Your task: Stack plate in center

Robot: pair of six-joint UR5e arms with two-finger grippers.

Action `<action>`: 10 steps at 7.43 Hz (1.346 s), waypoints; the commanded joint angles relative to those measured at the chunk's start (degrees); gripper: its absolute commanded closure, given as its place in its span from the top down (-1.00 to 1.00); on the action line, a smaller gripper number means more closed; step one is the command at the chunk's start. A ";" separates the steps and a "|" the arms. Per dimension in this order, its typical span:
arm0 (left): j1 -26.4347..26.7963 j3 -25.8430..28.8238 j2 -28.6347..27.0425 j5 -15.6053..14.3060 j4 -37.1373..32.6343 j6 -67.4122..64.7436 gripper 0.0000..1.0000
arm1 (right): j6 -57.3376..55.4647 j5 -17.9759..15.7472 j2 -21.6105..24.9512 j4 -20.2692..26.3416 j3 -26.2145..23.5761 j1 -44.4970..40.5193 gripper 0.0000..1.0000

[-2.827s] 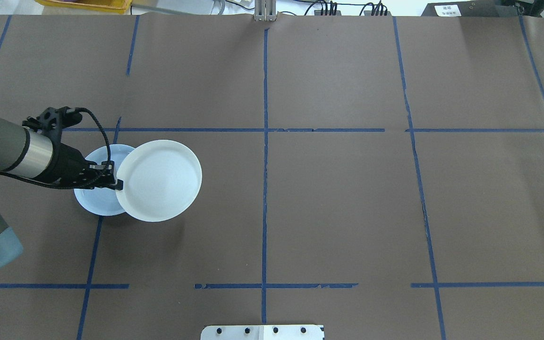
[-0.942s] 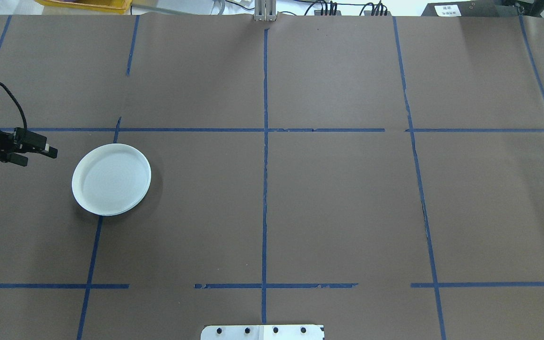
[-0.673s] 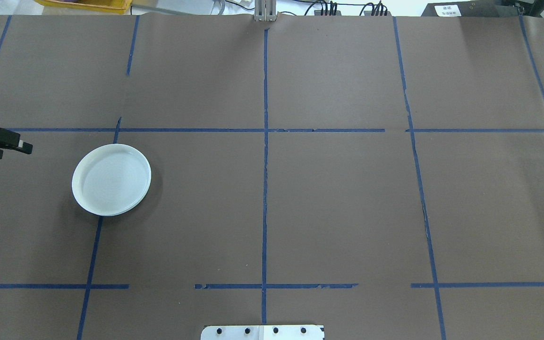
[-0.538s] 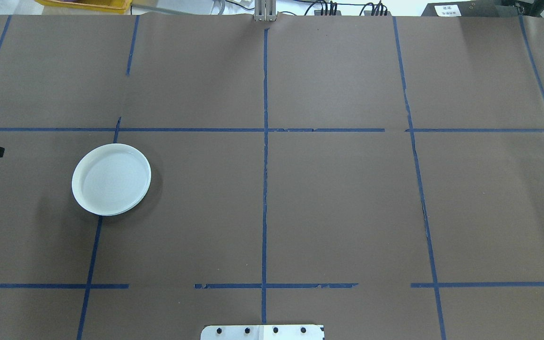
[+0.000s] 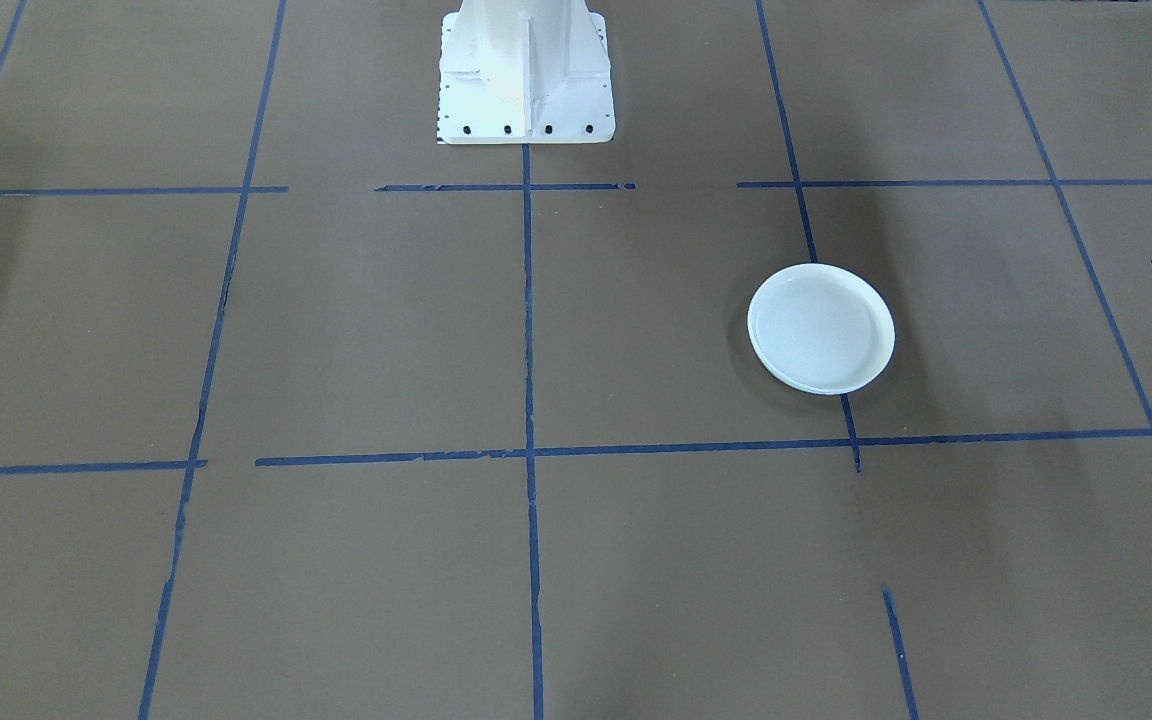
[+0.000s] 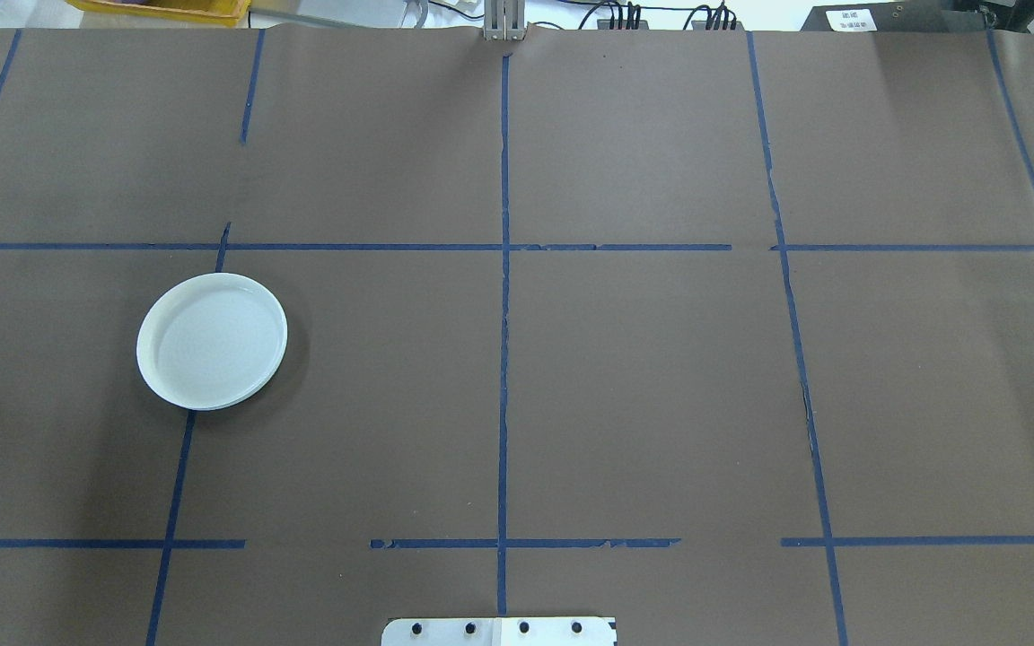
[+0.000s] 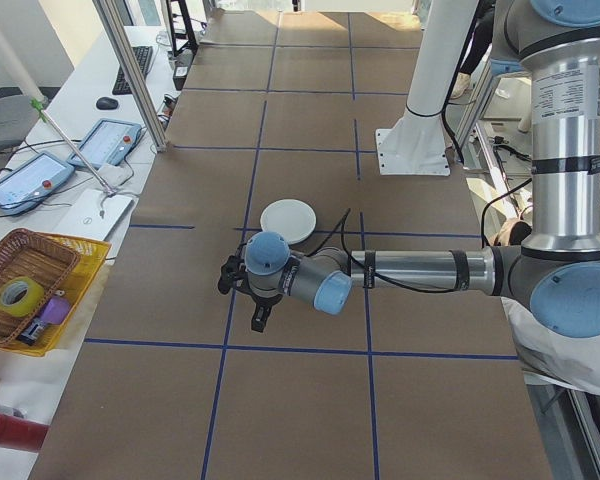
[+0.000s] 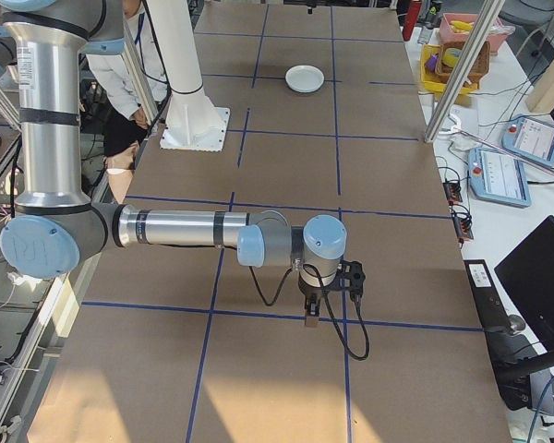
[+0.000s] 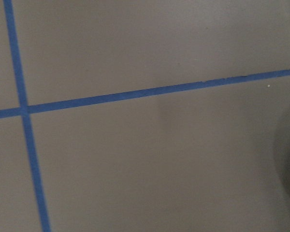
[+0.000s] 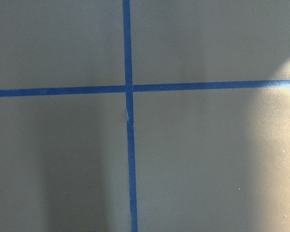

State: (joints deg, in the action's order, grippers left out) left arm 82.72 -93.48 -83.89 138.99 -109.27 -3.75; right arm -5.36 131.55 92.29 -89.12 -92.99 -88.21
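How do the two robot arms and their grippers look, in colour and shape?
Both the left arm and the right arm are round silver-grey tubes with light blue joint caps and dark bands. Each ends in a small black gripper, left and right, with a black cable looping along the wrist.

Blue tape lines (image 6: 504,296) cross the brown table cover (image 6: 643,386). A wicker basket (image 7: 22,283) holds a tape roll (image 7: 18,295). Two tablets (image 7: 108,142) lie nearby.

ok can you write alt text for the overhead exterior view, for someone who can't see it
A stack of round white plates sits left of centre on a brown paper-covered table marked into a grid with blue tape lines. No robot arm or gripper is in this view. The white robot base plate shows at the bottom edge.
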 commanded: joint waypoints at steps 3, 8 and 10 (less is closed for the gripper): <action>8.93 -1.26 -1.01 0.14 17.07 13.93 1.00 | 0.00 0.02 0.00 0.00 0.00 0.05 1.00; 9.39 -1.62 -1.54 -0.73 16.90 13.50 1.00 | 0.00 0.02 0.00 0.00 0.00 0.05 1.00; 9.39 -1.62 -1.63 -0.73 16.90 13.50 1.00 | 0.00 0.02 0.00 0.09 0.00 0.05 1.00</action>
State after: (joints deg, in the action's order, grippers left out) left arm 92.13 -95.11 -85.37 138.31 -92.37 9.76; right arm -5.32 131.57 92.28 -89.11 -92.99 -88.15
